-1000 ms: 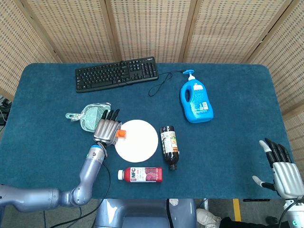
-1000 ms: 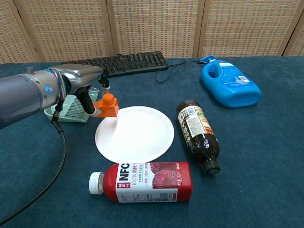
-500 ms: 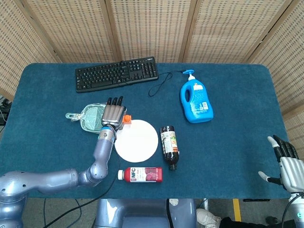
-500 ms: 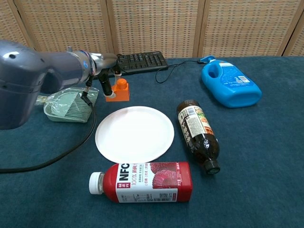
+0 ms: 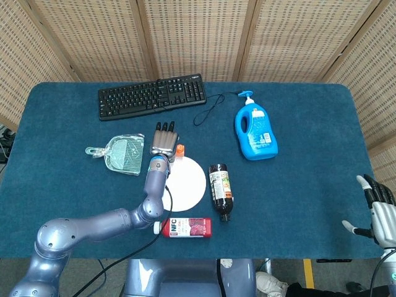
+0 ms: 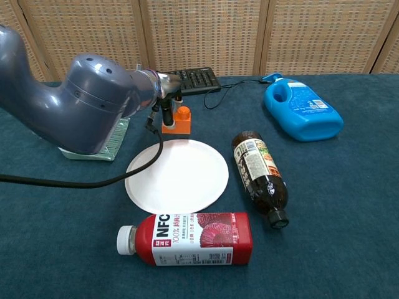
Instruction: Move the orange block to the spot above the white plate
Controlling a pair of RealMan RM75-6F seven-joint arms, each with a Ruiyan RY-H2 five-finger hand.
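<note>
Chest view: orange block [image 6: 181, 119] held between left-hand fingers [image 6: 166, 107].

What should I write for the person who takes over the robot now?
Left hand: holds the orange block at the far edge of the plate.
Right hand: open, idle at the table's near right edge, holding nothing.
Done: block picked up and brought to the spot above the plate, between plate and keyboard.
Left: whether the block is already on the table cannot be told; set it down if needed, release it, withdraw the left arm.
</note>
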